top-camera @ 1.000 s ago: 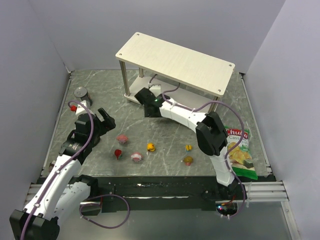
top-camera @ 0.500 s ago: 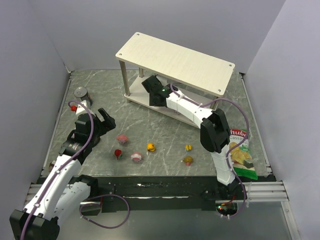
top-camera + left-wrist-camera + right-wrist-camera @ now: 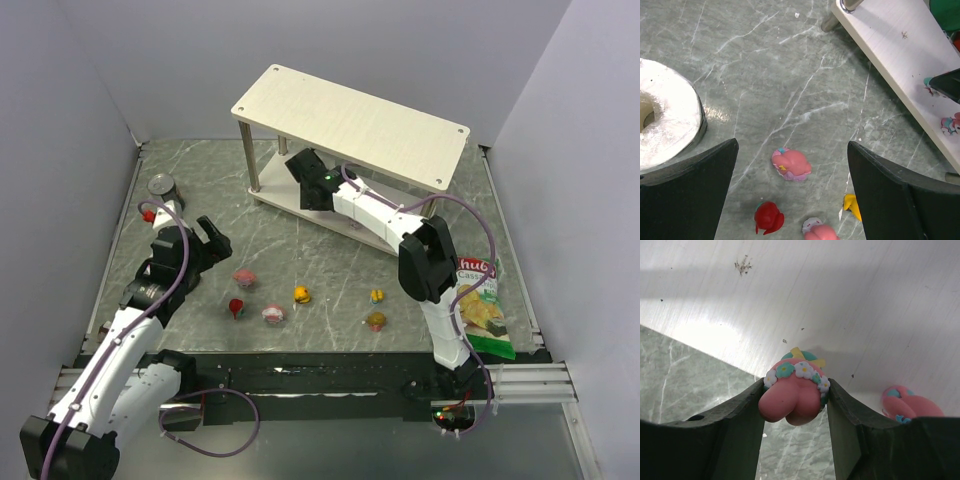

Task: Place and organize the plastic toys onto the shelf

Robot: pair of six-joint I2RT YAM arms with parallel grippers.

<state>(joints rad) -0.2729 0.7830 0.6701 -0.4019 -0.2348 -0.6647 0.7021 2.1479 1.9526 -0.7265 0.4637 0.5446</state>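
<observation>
I am watching the right gripper (image 3: 303, 168) reaching in under the top board of the shelf (image 3: 350, 120), and its jaws are clamping a pink-and-white toy (image 3: 794, 390) with a flower band and a yellow bow. In the right wrist view that toy is sitting over the front edge of the lower board (image 3: 840, 300); I cannot tell whether it is touching the wood. A second pink toy (image 3: 910, 405) is lying on the same board, near the held one on the right of that view.

The left gripper (image 3: 210, 238) is hovering above the surface (image 3: 330, 260) with its jaws standing wide apart and gripping nothing. Just below it, a pink toy (image 3: 791, 164) is lying between the fingers as the left wrist camera sees it, with a red toy (image 3: 769, 218) nearer the camera.

Across the middle of the surface, well apart from the shelf, an orange-yellow toy (image 3: 301, 294), a yellow-blue toy (image 3: 377, 295) and a brown-pink toy (image 3: 376, 321) are lying loose. A green chips bag (image 3: 478, 305) is lying at the right edge and a can (image 3: 160, 186) is standing at the far left.
</observation>
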